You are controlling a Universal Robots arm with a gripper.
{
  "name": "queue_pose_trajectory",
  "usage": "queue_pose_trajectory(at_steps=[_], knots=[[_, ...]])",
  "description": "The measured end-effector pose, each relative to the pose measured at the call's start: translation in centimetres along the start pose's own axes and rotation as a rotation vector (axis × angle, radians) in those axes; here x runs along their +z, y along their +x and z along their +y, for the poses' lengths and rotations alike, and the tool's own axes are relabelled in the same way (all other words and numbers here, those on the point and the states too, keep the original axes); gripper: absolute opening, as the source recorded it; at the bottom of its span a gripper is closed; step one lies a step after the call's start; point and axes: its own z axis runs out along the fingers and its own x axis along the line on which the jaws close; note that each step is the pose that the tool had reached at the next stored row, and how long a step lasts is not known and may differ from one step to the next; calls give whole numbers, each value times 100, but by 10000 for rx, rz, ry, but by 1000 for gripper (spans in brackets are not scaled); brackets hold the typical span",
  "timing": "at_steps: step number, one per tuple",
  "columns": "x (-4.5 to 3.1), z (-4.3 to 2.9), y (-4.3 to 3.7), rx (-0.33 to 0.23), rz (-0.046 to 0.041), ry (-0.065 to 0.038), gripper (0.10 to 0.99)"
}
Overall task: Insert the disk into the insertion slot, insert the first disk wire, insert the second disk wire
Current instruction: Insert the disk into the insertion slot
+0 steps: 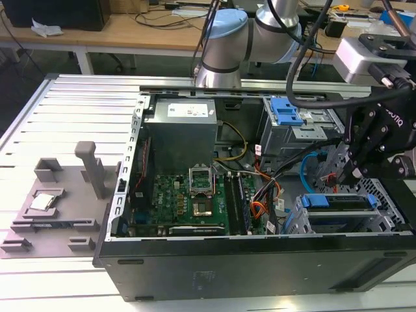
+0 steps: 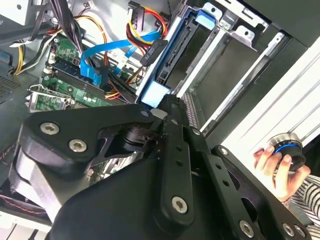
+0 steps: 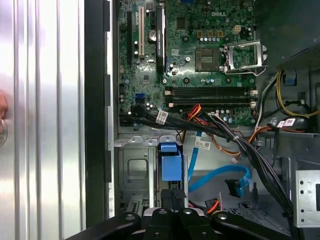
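Observation:
The disk (image 3: 170,167), in its bright blue caddy, sits inside the insertion slot (image 3: 132,167), a silver cage at the case's front corner (image 1: 305,221). My gripper (image 3: 173,196) is shut, and its fingertips are above the caddy's outer blue end (image 2: 156,93). In the exterior view the gripper (image 1: 354,170) hangs just above the cage, where the caddy's blue edge (image 1: 338,200) shows. The first disk wire (image 2: 142,30), orange-red with a dark plug, lies loose beside the cage. The second disk wire (image 3: 215,175), light blue, loops free on the case floor beside the disk.
The motherboard (image 1: 188,195) and black cable bundles (image 3: 240,145) fill the case's middle. A larger grey bay with a blue latch (image 1: 286,112) stands at the back. A person's hand (image 2: 275,167) holds a round knob outside the case. A grey fixture (image 1: 58,195) lies at the exterior view's left.

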Motion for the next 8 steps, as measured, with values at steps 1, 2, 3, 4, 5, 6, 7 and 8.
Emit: queue_pose_trajectory(at_steps=[1,2,3,4,5,6,7,8], knots=[[17,-5,0,2,1,0,106],[39,-9,0,1,1,0,106],[58,-11,0,1,0,0,106],[73,-13,0,1,1,0,106],[97,-15,0,1,1,0,106],[120,-18,-1,1,1,0,106],[149,-22,-1,1,1,0,106],[175,-26,-1,1,1,0,106]])
